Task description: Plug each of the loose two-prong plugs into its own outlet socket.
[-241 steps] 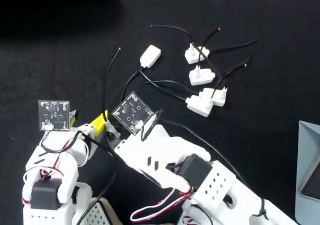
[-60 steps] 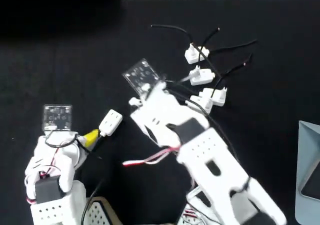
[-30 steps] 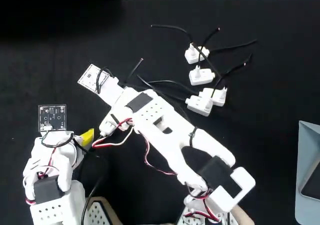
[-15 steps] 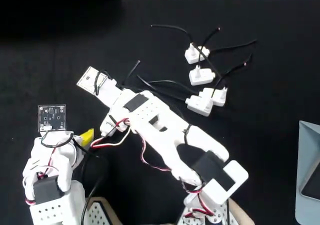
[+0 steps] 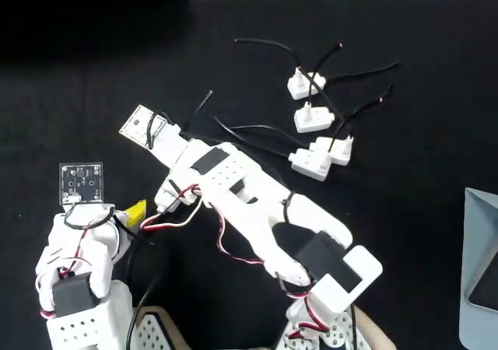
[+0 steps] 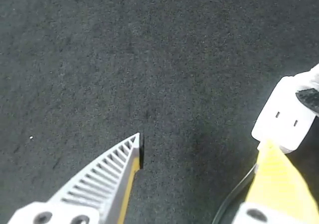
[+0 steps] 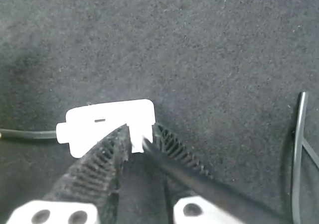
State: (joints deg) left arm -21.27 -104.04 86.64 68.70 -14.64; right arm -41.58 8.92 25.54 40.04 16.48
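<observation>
A white outlet socket (image 6: 285,115) on a black cable shows its two slots and rests against the yellow finger (image 6: 269,176) of my left gripper (image 6: 202,142), which is open over bare black cloth. My right gripper (image 7: 135,137) is shut on a white plug at that socket's end, its black fingers clamped on the plug. From above, the right arm lies across the table toward the left. The socket (image 5: 164,201) peeks out under its wrist, just beside the left gripper (image 5: 131,213). Several loose white two-prong plugs (image 5: 313,118) lie at the back right.
Thin black cables (image 5: 268,47) trail from the plugs across the back of the table. A grey tray (image 5: 478,264) stands at the right edge. The right arm's body (image 5: 257,210) and its wires cover the middle front.
Over the earlier frames the right arm swung left from the back centre to the left gripper. In the last second it barely shifted.
</observation>
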